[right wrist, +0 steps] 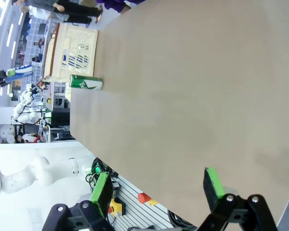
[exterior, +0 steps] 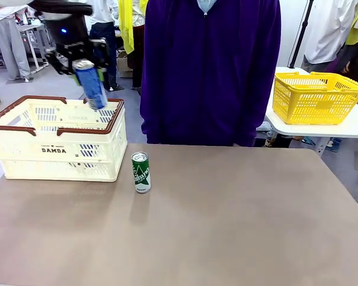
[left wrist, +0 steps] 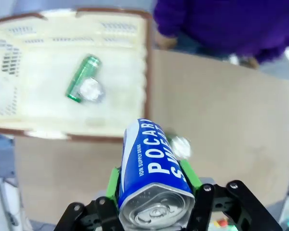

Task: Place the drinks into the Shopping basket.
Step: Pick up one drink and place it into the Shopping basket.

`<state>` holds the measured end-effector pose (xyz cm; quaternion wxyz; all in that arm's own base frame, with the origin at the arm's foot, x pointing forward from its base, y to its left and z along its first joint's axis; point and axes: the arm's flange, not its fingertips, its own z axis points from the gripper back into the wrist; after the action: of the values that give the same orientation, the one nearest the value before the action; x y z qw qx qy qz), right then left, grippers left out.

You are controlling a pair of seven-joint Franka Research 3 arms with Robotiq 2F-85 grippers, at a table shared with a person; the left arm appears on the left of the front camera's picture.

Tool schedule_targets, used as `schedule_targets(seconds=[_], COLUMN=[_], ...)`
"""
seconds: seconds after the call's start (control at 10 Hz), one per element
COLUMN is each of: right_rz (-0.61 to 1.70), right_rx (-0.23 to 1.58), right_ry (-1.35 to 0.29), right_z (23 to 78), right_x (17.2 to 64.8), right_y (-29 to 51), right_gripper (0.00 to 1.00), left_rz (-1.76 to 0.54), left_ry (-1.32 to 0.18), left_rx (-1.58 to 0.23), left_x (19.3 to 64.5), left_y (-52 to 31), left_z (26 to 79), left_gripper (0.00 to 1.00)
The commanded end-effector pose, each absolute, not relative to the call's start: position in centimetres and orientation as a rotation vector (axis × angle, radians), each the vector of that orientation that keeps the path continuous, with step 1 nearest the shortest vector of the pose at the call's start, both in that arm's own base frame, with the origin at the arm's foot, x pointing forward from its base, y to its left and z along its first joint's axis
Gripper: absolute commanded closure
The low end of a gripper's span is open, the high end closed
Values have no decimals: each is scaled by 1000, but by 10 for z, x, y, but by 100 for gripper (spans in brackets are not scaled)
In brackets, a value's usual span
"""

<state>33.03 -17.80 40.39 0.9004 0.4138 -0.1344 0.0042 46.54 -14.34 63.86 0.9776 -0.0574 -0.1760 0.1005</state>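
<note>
My left gripper hangs above the Shopping basket, shut on the blue can, which tilts with its lower end over the basket's right part. In the left wrist view the blue can, lettered in white, sits between the green pads with the cream basket below. The green can stands upright on the table just right of the basket, and is also in the right wrist view. My right gripper is open over bare table, nothing between its fingers.
A green cylindrical item and a round silver item lie on the basket floor. A person in a purple top stands at the far edge. A yellow mesh basket sits on a side table at the right.
</note>
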Motion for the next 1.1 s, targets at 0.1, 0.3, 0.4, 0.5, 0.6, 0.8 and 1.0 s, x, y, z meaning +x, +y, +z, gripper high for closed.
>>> schedule_targets(seconds=[0.1,0.3,0.4,0.5,0.6,0.8,1.0], right_rz=[11,11,11,11,11,11,11], right_rx=[854,854,854,854,854,854,854], right_ry=[-271,-271,-271,-271,-271,-271,-271], right_z=[406,406,406,406,406,406,406], right_x=[329,329,329,329,329,329,329], right_y=[-178,-178,-178,-178,-178,-178,-178], right_gripper=[0,0,0,0,0,0,0], left_rz=[343,286,286,286,317,118,98], left_ry=[-333,-337,-337,-337,-305,-334,-281], left_rx=[-84,-86,-86,-86,-101,-119,-129], left_x=[488,493,493,493,496,533,558], left_y=[-127,-114,-114,-114,-117,-119,-115], left_z=[625,624,624,624,615,595,566], left_gripper=[100,100,100,100,100,100,100])
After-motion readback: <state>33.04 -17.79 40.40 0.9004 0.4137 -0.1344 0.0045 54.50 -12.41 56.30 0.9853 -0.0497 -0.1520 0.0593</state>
